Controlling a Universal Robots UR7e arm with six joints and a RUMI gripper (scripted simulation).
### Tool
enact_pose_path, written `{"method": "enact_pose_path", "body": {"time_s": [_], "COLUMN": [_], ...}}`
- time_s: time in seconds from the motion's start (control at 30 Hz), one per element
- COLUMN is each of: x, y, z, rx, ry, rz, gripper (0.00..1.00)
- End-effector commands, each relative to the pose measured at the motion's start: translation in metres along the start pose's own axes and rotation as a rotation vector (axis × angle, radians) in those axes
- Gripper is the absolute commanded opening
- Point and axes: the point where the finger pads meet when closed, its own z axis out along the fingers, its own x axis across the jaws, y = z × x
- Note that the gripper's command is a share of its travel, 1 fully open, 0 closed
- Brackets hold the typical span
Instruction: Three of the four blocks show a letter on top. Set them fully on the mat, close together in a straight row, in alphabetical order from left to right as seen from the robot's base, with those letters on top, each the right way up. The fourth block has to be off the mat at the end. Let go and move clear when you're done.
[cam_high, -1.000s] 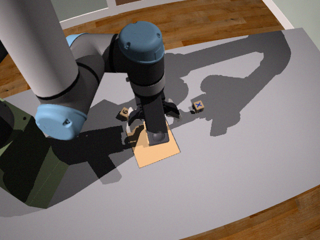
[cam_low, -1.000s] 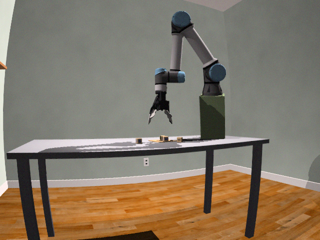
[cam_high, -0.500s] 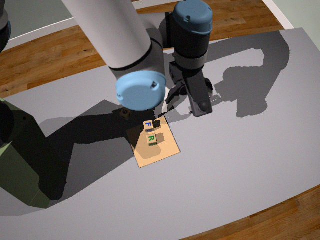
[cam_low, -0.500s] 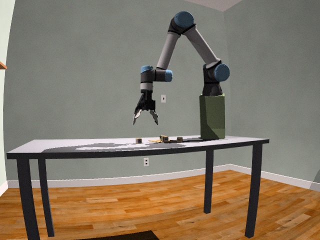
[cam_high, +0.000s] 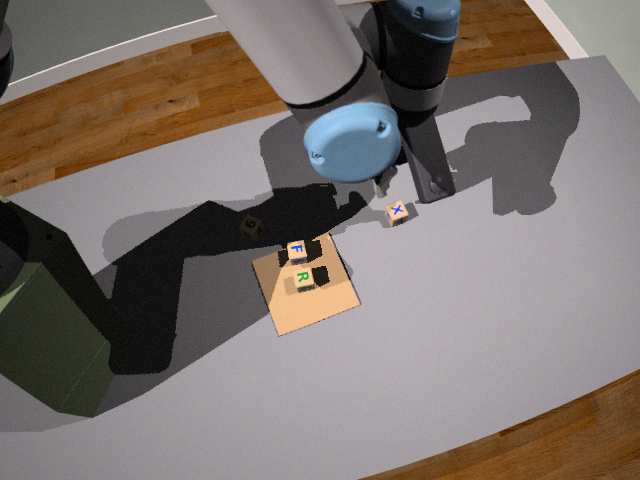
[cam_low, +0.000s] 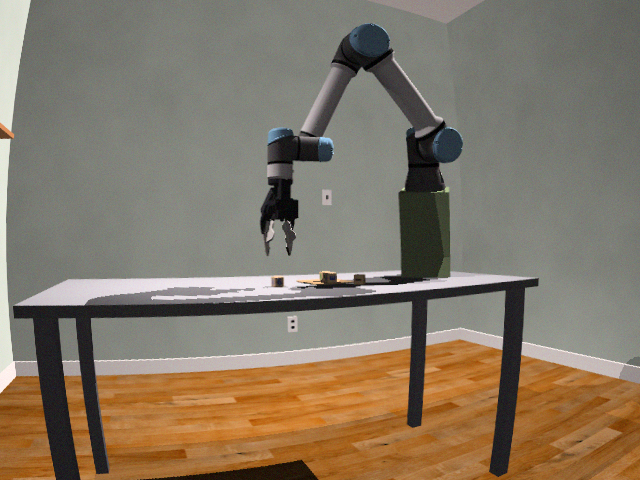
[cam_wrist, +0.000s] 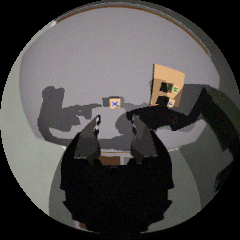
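Note:
A tan mat (cam_high: 305, 292) lies on the grey table. On it stand the F block (cam_high: 297, 251) and, just in front of it, the R block (cam_high: 303, 279), both letter up. The X block (cam_high: 397, 212) sits off the mat to the right, letter up. A dark block with a digit on top (cam_high: 251, 225) lies in shadow off the mat to the left. My gripper (cam_low: 278, 242) hangs high above the table, roughly over the X block (cam_low: 277, 281). Its fingers are partly apart and empty. In the wrist view the X block (cam_wrist: 115, 103) shows between the fingertips, far below.
The green robot pedestal (cam_high: 46, 330) stands at the table's left edge. The arm's links (cam_high: 356, 139) hide part of the table behind the mat. Dark arm shadows fall over the mat's far corner and the digit block.

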Motion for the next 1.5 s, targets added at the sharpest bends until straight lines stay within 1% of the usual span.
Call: {"method": "enact_pose_path", "body": {"time_s": [0.0,1.07,1.47], "x": [-0.0012,-0.0012,-0.0014], "y": [0.0001,0.0001,0.0000], "z": [-0.0004,-0.0003,0.0050], "rx": [0.000,0.000,0.000], "ry": [-0.001,-0.001,0.000], "rz": [0.000,0.000,0.000], "gripper": [0.40,0.40,0.40]}}
